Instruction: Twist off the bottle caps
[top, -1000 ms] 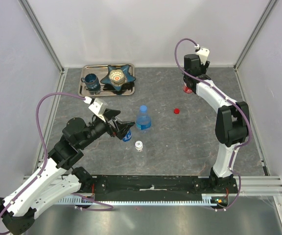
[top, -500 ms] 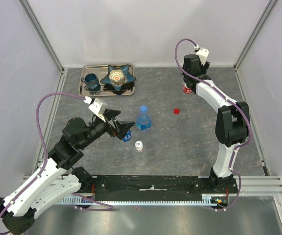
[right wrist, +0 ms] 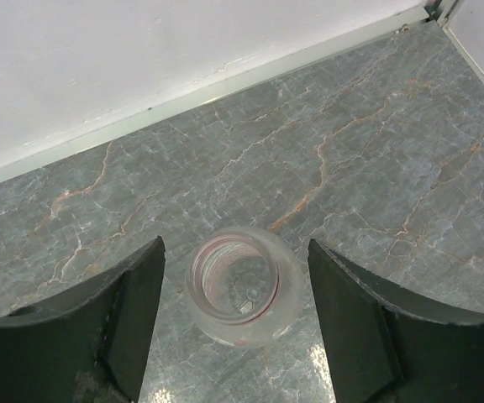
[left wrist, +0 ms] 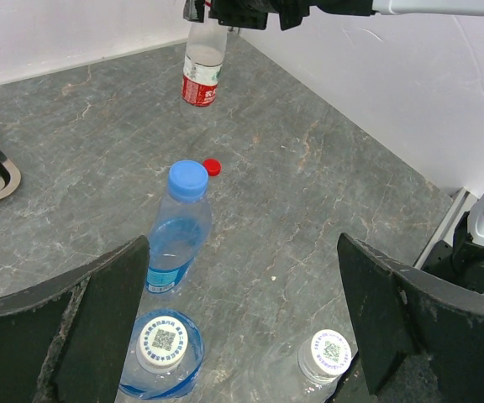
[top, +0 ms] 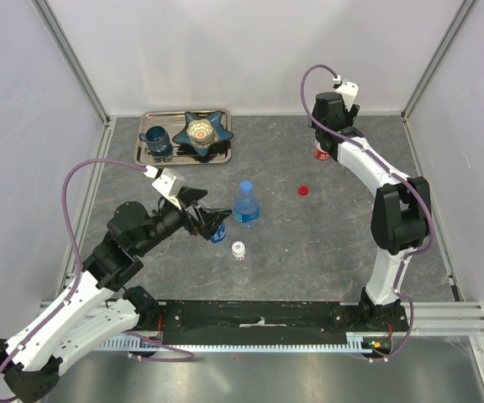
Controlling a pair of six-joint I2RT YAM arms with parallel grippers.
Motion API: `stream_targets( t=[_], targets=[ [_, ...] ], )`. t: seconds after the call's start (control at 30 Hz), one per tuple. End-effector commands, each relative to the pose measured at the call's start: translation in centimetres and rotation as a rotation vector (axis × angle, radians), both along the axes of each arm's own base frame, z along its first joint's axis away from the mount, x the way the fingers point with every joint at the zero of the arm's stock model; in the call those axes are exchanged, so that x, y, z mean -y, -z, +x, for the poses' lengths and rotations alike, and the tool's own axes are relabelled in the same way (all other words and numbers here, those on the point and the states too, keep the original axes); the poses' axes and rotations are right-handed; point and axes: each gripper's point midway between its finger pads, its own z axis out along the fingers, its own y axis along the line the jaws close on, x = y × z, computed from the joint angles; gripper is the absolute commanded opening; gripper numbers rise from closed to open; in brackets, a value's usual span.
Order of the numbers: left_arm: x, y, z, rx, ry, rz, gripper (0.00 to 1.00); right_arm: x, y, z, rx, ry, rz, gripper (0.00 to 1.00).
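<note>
My right gripper (top: 323, 139) (right wrist: 235, 248) is open, one finger on each side of the uncapped neck of the red-labelled bottle (top: 322, 153) (right wrist: 242, 285), which stands upright at the back. The red cap (top: 303, 190) (left wrist: 213, 166) lies loose on the table. My left gripper (top: 212, 220) (left wrist: 242, 245) is open above the blue-tinted bottle (top: 218, 233) with its white cap (left wrist: 162, 342) and the clear bottle (top: 239, 249) with its white cap (left wrist: 330, 353). The blue-labelled bottle (top: 245, 204) (left wrist: 173, 248) stands just beyond, its blue cap (left wrist: 187, 180) on.
A metal tray (top: 145, 157) at the back left holds a dark blue mug (top: 157, 143) and a blue star-shaped dish (top: 204, 129). White walls and aluminium posts enclose the table on three sides.
</note>
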Motion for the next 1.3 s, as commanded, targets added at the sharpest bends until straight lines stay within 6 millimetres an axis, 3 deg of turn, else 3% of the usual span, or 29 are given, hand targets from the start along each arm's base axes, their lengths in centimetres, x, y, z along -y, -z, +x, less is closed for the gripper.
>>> stream_targets(
  t=[0.0, 0.17, 0.27, 0.3, 0.37, 0.4, 0.47, 0.5, 0.53, 0.57, 0.6, 0.67, 0.7, 0.8, 0.83, 0.9, 1.07, 1.27],
  targets=[
    [0.2, -0.9, -0.4, 0.002, 0.016, -0.044, 0.99, -0.4, -2.5, -0.9, 0.053, -0.011, 0.036, 0.77],
    [0.1, -0.9, -0.3, 0.003, 0.01, -0.037, 0.99, -0.4, -3.9, -1.8, 0.076, -0.015, 0.053, 0.92],
    [-0.1, -1.0, -0.1, 0.005, -0.007, -0.025, 0.99, -0.4, -6.1, -2.9, 0.11, -0.019, 0.086, 0.96],
    [-0.3, -1.1, 0.0, 0.01, -0.016, -0.023, 1.0, -0.4, -8.1, -3.7, 0.147, -0.03, 0.105, 0.97],
    [-0.8, -1.5, 0.4, 0.02, -0.048, -0.011, 1.0, -0.9, -9.9, -5.0, 0.164, -0.049, 0.143, 0.98],
    [-1.0, -1.6, 0.5, 0.024, -0.062, -0.007, 0.99, -1.4, -12.1, -6.3, 0.199, -0.069, 0.164, 0.98],
    [-1.7, -2.1, 1.1, 0.032, -0.111, -0.005, 0.99, -2.9, -13.3, -8.2, 0.215, -0.127, 0.199, 0.97],
    [-2.1, -2.3, 1.5, 0.035, -0.144, -0.008, 0.99, -4.6, -15.6, -10.3, 0.261, -0.194, 0.224, 0.96],
    [-2.4, -2.6, 1.7, 0.038, -0.165, -0.011, 0.99, -5.8, -16.2, -11.3, 0.276, -0.243, 0.238, 0.95],
    [-3.0, -2.8, 2.2, 0.038, -0.21, -0.017, 0.99, -8.5, -15.6, -12.4, 0.271, -0.377, 0.264, 0.95],
    [-3.2, -2.7, 2.7, 0.031, -0.235, -0.014, 1.0, -11.2, -16.5, -14.7, 0.285, -0.485, 0.289, 0.94],
    [-3.9, -3.1, 3.4, 0.025, -0.295, -0.011, 0.99, -15.4, -15.1, -17.4, 0.229, -0.656, 0.302, 0.93],
    [-4.1, -2.9, 3.6, 0.014, -0.312, 0.004, 0.99, -18.5, -14.4, -19.5, 0.195, -0.751, 0.289, 0.93],
    [-5.0, -2.8, 4.5, -0.019, -0.382, 0.042, 0.99, -23.5, -11.6, -23.5, 0.1, -0.887, 0.234, 0.95],
    [-5.4, -2.0, 4.7, -0.052, -0.408, 0.077, 0.99, -24.3, -11.1, -24.2, 0.088, -0.908, 0.218, 0.95],
    [-6.3, -2.8, 4.7, -0.042, -0.447, 0.082, 0.98, -25.8, -9.3, -25.4, 0.051, -0.942, 0.181, 0.95],
    [-7.6, -4.3, 3.6, 0.008, -0.458, 0.044, 0.95, -27.0, -4.6, -25.5, -0.04, -0.944, 0.131, 0.93],
    [-8.3, -3.6, 3.2, 0.012, -0.472, 0.047, 0.94, -26.7, -3.0, -24.1, -0.039, -0.836, 0.086, 0.92]
  ],
)
